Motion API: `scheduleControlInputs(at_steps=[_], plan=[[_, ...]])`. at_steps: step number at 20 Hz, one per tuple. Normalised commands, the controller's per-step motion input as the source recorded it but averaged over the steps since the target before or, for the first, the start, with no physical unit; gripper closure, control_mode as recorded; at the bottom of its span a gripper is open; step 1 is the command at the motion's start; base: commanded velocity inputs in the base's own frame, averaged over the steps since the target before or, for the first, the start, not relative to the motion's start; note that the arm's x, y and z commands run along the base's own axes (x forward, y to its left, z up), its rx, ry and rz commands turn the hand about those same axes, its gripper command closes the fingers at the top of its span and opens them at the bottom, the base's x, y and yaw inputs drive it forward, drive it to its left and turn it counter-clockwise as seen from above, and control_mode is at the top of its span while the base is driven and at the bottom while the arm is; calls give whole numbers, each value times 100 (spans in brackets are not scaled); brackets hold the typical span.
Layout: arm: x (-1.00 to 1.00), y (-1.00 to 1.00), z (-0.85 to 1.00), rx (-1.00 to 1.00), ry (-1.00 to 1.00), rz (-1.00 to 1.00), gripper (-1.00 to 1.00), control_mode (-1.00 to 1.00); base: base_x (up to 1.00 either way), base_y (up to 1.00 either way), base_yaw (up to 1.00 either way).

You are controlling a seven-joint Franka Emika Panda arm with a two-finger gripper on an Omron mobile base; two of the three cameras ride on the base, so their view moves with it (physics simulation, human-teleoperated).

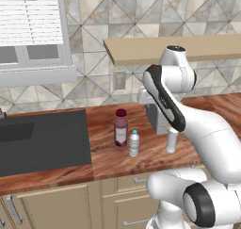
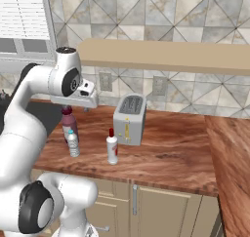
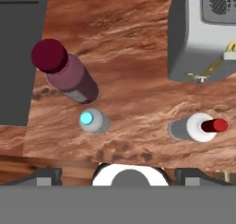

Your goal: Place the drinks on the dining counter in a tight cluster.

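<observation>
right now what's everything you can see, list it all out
purple bottle: 1, dark purple with maroon cap, on counter beside sink
clear bottle: 1, clear with blue cap, just in front of purple bottle
white bottle: 1, white with red cap, standing apart, in front of toaster
toaster: 1, grey, toward back of counter
sink: 1, dark, set into counter's left end
counter: 1, reddish-brown wood grain
wall shelf: 1, pale tan, above counter
window blinds: 1, white, upper left
gripper: 1, dark fingertips, open, above the bottles
</observation>
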Motion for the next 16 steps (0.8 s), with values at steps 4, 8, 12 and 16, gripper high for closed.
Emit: scheduleControlInputs(at_steps=[4,8,12,16], plan=[[17,66,-2,0,1,2,-100,-100,0,0,0],[32,70,0,-7,14,0,-100,-100,0,0,0],[43,56,0,-4,11,0,-100,-100,0,0,0],[26,4,-1,0,2,2,-100,-100,0,0,0]])
